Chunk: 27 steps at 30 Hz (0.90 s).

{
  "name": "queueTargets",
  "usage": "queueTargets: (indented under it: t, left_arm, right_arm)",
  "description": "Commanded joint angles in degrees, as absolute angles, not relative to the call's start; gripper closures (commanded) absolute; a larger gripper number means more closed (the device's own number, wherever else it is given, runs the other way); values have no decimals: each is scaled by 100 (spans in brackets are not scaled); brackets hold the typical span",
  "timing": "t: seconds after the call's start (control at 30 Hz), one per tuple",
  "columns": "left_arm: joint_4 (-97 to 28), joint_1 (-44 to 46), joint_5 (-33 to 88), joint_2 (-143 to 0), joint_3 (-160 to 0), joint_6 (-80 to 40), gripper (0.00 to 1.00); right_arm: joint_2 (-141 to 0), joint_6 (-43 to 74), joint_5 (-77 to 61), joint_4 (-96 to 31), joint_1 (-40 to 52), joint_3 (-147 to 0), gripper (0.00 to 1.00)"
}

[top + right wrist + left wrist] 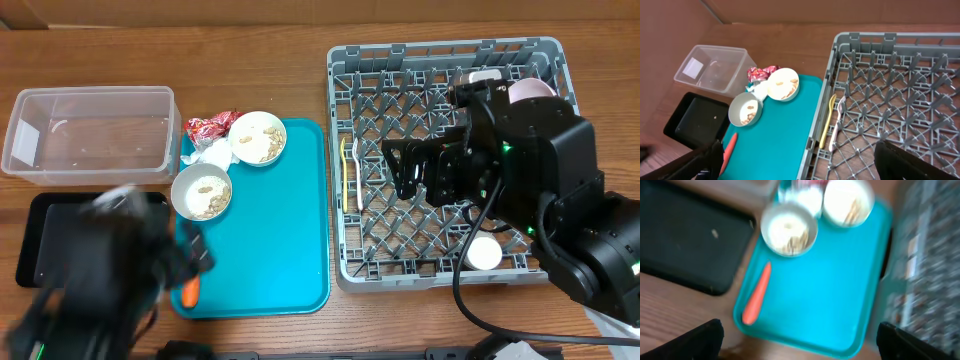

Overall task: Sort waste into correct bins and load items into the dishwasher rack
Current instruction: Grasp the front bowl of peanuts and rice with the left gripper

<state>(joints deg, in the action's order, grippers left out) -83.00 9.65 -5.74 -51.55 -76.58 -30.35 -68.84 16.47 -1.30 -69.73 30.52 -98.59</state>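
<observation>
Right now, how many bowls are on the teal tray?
2. Far bowl beside the red wrapper; near bowl along the left edge of the teal tray. None looks hidden.

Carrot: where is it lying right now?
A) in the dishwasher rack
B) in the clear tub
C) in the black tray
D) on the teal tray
D: the carrot lies on the teal tray, near the edge that runs beside the black tray.

Two small round white bowls (257, 137) (201, 190), one little orange carrot (190, 291), one red crinkly wrapper (208, 126), one flat teal plastic tray (275, 235).
</observation>
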Motion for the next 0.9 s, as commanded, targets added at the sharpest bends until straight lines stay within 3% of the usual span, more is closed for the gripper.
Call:
queueTargets:
  t: [0.0,0.1,0.13,0.37,0.5,0.67,0.87]
  left_arm:
    - [-8064,937,-202,-6267,-7352,-2523,2]
    - [-7765,941,-143,-7260,-7354,-2307,9]
    - [-7655,941,-180,-7575,-7354,-2290,17]
    - [-6733,941,-189,-9345,-7354,-2279,22]
    - [-6407,941,-163,-9953,-7354,-2086,30]
    - [-5940,921,-360,-10462,-7352,-1909,32]
    - [-5736,913,-309,-10875,-7352,-1887,47]
  right_arm:
    - [-6914,1656,-137,-7017,3072,-9939,0]
    - [-6923,1656,-139,-7043,3074,-9939,0]
    - [-6923,1656,-139,-7048,3074,-9939,0]
    - [-6934,1656,-137,-7216,3074,-9939,0]
    - [-6947,1656,-134,-7325,3072,-9939,0]
    - [-6952,1656,-134,-7391,3074,-9939,0]
    - [-6952,1656,-137,-7400,3074,-9939,0]
